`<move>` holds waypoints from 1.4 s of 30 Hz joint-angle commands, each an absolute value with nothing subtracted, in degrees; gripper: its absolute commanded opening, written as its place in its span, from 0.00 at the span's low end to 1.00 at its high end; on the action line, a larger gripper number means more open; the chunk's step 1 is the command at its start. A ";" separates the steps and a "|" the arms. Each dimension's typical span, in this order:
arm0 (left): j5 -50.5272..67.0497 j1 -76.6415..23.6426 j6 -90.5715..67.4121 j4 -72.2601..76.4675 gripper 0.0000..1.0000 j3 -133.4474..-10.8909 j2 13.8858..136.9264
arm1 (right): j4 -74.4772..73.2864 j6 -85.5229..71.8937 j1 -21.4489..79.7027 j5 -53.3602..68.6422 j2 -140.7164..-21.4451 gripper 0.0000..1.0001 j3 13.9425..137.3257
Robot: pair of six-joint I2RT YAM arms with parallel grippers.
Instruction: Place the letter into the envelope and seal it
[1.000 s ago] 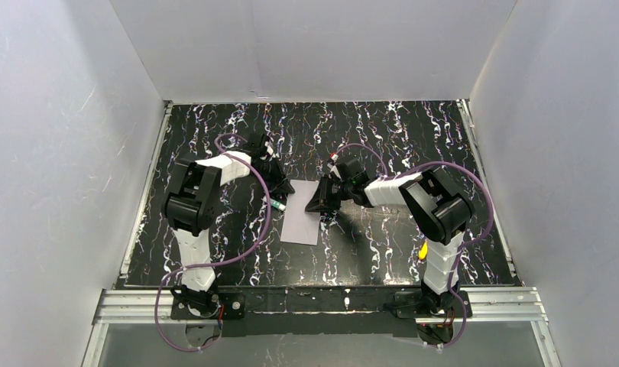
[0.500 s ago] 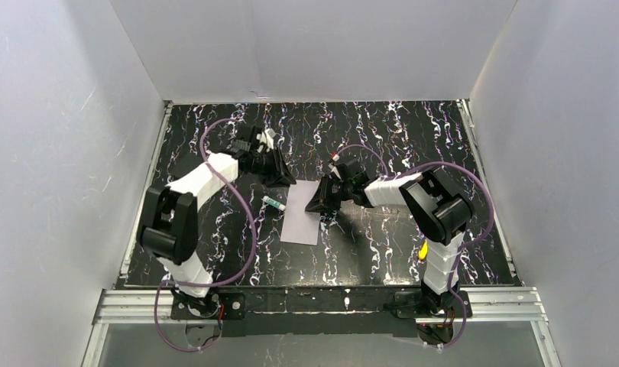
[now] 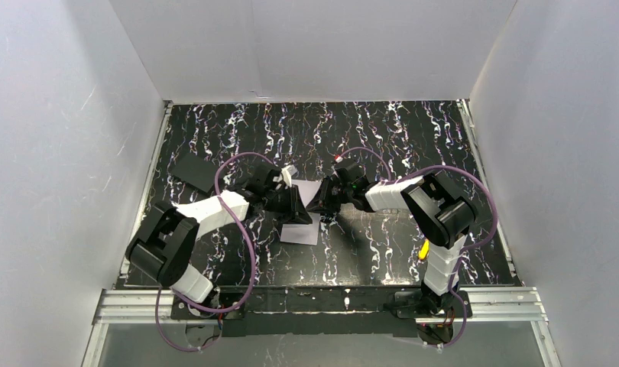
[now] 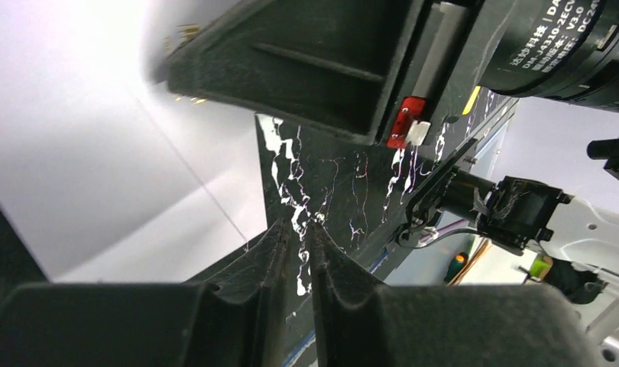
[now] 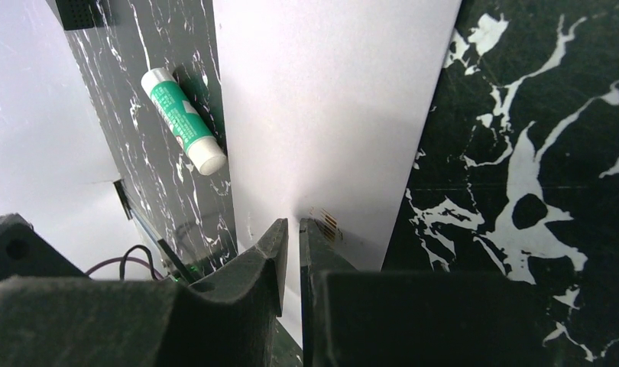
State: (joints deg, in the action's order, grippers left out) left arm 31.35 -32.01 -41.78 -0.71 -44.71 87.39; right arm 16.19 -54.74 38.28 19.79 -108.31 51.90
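Note:
The pale lavender envelope (image 3: 303, 232) lies flat at the table's middle, filling the right wrist view (image 5: 329, 99) and the left side of the left wrist view (image 4: 100, 160). My right gripper (image 3: 320, 206) (image 5: 293, 223) is nearly shut with only a slit, and its tips rest on the envelope near its right edge. Of the letter only a small tan printed patch (image 5: 329, 223) shows, beside the right fingertip. My left gripper (image 3: 299, 214) (image 4: 297, 228) hovers low at the envelope's edge. Its jaws are almost together with bare table in the slit.
A green and white glue stick (image 5: 183, 118) lies on the table just off the envelope's left edge, hidden under the left arm in the top view. A flat black piece (image 3: 192, 170) sits at the back left. White walls surround the marbled table (image 3: 383, 138).
My left arm has swung from back left to the envelope's middle. The black piece is now uncovered. The right arm stayed still.

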 commanded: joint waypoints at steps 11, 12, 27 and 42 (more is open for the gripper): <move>21.29 -36.38 -40.23 3.29 0.00 -44.04 95.37 | 7.24 -53.25 38.18 12.13 -109.51 0.20 48.53; 20.70 -36.45 -40.17 2.58 0.00 -44.12 95.98 | 7.60 -53.14 38.23 12.27 -109.34 0.20 48.37; 19.13 -36.54 -42.46 -2.91 0.00 -38.71 97.41 | 28.41 -49.47 38.14 16.13 -106.92 0.21 43.65; 14.11 -36.56 -34.82 -0.90 0.00 -39.79 97.34 | 33.91 -47.39 39.82 27.79 -107.17 0.01 40.22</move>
